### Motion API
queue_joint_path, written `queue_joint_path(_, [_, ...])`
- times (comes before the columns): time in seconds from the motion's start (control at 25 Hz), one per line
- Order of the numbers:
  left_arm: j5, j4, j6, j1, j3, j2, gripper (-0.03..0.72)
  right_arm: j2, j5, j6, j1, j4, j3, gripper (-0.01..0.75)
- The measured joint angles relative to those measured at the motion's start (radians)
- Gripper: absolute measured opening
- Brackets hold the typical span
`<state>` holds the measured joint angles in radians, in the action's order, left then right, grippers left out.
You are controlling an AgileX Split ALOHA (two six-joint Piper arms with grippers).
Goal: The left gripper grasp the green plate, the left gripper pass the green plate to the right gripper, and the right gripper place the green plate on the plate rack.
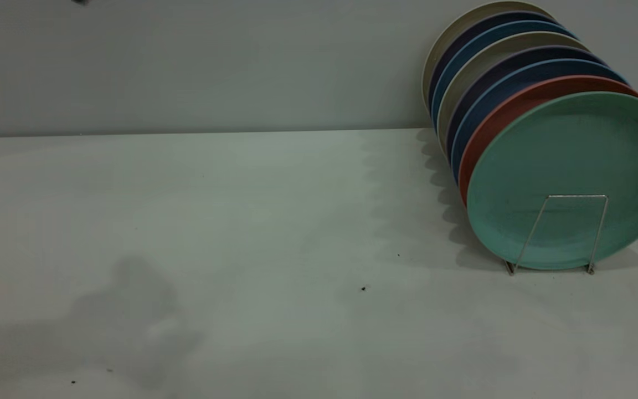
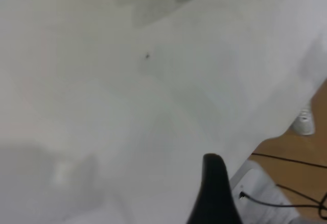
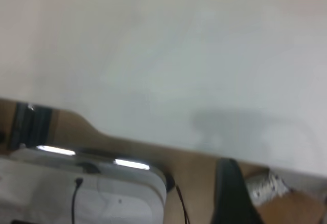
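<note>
Green plate [image 1: 568, 172] stands upright in the plate rack [image 1: 560, 235], frontmost of the stack, near the tabletop's [image 1: 241, 221] far right corner. Placement looks complete. Left hand [image 2: 214, 193] and right hand [image 3: 232, 193] are off the tabletop's edge; spread cannot be told.

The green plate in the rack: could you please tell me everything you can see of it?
The green plate is round, matte teal-green, plastic-looking, with a shallow raised rim. It stands on edge, leaning back, at the front of a row of plates in the plate rack at the table's right side. A silver wire loop of the rack crosses its lower face. The pink plate sits directly behind it. Its right edge is cut off by the frame. No gripper touches it.
</note>
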<state>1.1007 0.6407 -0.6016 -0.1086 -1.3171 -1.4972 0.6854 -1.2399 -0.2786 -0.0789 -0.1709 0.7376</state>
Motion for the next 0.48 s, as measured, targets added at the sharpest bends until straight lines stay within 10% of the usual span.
queue_joint_path(0.48, [0.066,-0.322,0.433,0.000,0.041,0.290,0.585,-0.273,0.114,0.060,0.004,0.025,-0.260,0.473])
